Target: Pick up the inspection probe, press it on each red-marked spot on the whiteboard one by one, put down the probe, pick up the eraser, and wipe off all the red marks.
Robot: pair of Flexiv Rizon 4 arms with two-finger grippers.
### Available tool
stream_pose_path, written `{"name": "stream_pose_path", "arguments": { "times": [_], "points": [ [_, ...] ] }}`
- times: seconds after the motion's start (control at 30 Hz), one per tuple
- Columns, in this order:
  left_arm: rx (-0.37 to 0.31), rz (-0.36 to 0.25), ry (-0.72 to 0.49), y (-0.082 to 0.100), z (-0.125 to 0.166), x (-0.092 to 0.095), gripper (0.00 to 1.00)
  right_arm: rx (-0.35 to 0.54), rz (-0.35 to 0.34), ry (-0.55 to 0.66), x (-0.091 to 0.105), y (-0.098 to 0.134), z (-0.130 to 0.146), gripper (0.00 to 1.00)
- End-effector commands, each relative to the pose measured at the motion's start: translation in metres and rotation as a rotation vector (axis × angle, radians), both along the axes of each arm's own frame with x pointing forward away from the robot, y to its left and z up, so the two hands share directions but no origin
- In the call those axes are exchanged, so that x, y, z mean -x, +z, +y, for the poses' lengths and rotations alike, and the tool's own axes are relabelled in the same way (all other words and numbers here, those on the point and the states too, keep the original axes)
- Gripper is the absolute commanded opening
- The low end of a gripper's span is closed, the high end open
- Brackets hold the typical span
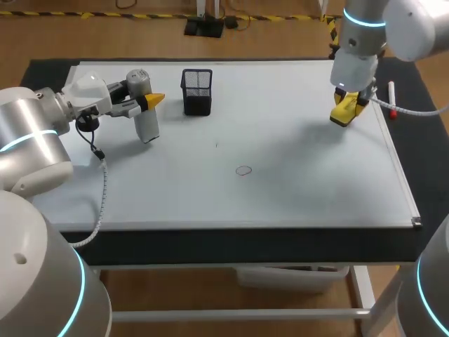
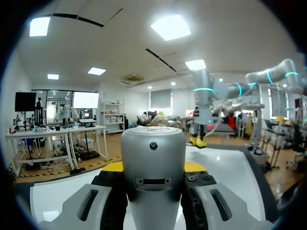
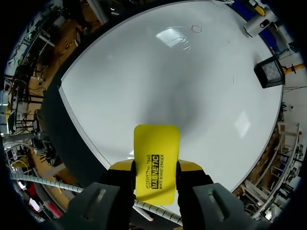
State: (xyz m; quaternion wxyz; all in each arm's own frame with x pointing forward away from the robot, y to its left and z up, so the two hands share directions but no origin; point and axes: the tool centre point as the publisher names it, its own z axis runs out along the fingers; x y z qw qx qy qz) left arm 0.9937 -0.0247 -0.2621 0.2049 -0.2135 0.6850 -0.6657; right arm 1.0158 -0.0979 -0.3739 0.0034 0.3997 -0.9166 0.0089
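Observation:
My left gripper point(image 1: 145, 105) is shut on the inspection probe point(image 1: 142, 112), a grey-capped white device held above the far left of the whiteboard point(image 1: 280, 189). In the left wrist view the probe point(image 2: 153, 163) fills the space between the fingers point(image 2: 194, 166). My right gripper point(image 1: 346, 109) is shut on the yellow eraser point(image 1: 344, 112), which hangs over the board's far right. In the right wrist view the eraser point(image 3: 156, 163) is clamped from both sides above the whiteboard point(image 3: 144, 81). A faint small ring mark point(image 1: 243, 170) sits near the board's middle, and it also shows as a ring mark point(image 3: 196, 28) in the right wrist view.
A black mesh pen holder point(image 1: 197, 91) stands at the back of the board, just right of the probe. A marker with a red cap point(image 1: 393, 100) lies along the far right edge. My right arm point(image 2: 202, 108) shows ahead of the probe.

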Motion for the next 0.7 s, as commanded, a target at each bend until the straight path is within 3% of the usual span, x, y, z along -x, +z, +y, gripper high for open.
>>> {"name": "stream_pose_path", "arguments": {
  "times": [0.03,0.4,0.7],
  "points": [
    [0.000,-0.002,0.002,0.001,0.000,0.000,0.00,0.003,0.000,0.001,0.000,0.001,-0.001,0.00],
    [0.016,-0.003,-0.045,0.000,-0.014,0.007,0.00,0.003,0.000,0.001,0.000,0.001,-0.001,0.00],
    [0.055,-0.020,-0.201,0.010,-0.062,0.043,0.00,0.003,0.000,0.001,0.000,0.001,-0.001,0.00]
  ]
}}
